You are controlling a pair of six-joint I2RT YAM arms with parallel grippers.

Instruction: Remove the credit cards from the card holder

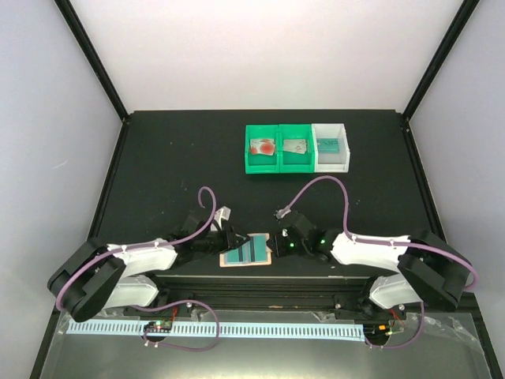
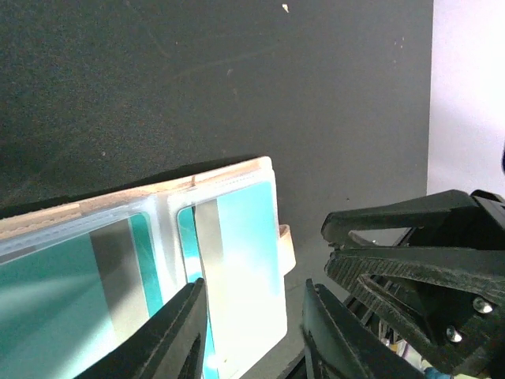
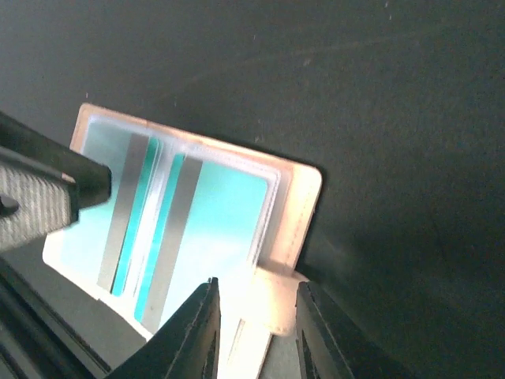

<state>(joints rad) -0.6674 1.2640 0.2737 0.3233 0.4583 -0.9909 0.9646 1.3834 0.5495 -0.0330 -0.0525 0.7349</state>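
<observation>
The peach card holder (image 1: pixel 267 251) lies open on the black table between my two grippers, with teal cards (image 1: pixel 248 253) with grey stripes in its pale pockets. My left gripper (image 1: pixel 233 240) is open; in the left wrist view (image 2: pixel 254 288) its fingers stand either side of the right pocket's teal card (image 2: pixel 241 237). My right gripper (image 1: pixel 281 242) is open; in the right wrist view (image 3: pixel 257 284) its fingers stand either side of the holder's side tab (image 3: pixel 272 316). Neither gripper holds a card.
Three small bins stand in a row at the back. A green one (image 1: pixel 251 166) holds a red-blotch card (image 1: pixel 262 146), a green one (image 1: pixel 295 166) holds a silver-grey card (image 1: pixel 295 146), and a white one (image 1: pixel 345 146) holds a teal card (image 1: pixel 327 143).
</observation>
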